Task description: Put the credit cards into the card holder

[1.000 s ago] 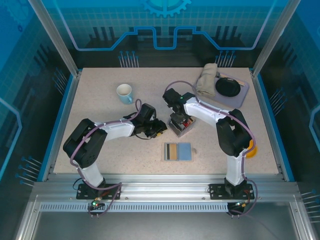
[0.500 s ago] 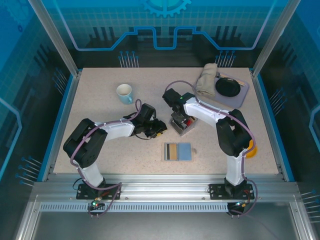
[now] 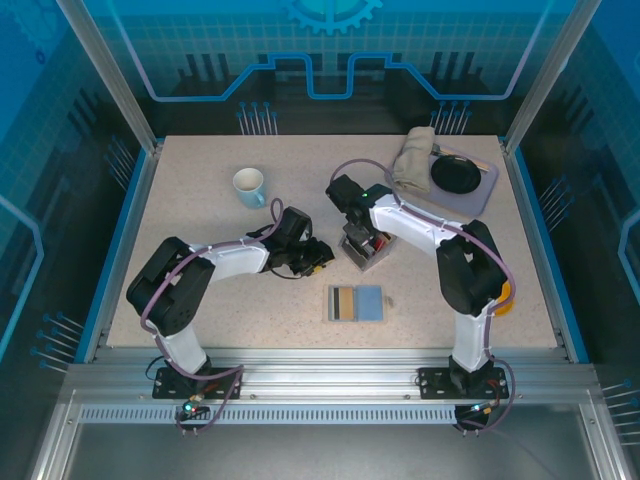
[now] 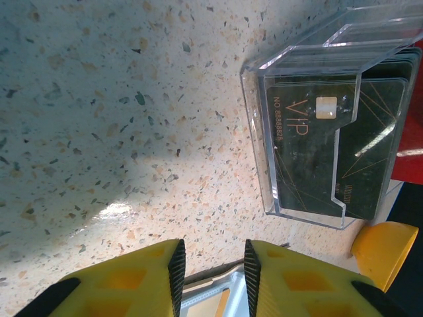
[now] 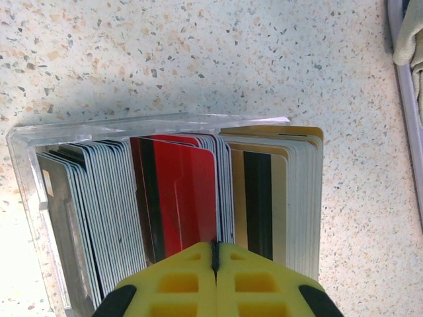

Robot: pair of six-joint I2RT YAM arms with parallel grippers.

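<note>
Pressing my right claw (image 5: 215, 264) fully closed at the top edge of the credit cards (image 5: 178, 191) standing in their clear box (image 5: 79, 131); my left claw (image 4: 213, 261) is narrowly parted and empty; the card holder (image 3: 355, 303) lies open nearby.

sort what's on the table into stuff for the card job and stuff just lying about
For the job:
credit cards
clear box holding them
card holder

Lying about:
mug
folded cloth
black dish
grey tray
</note>
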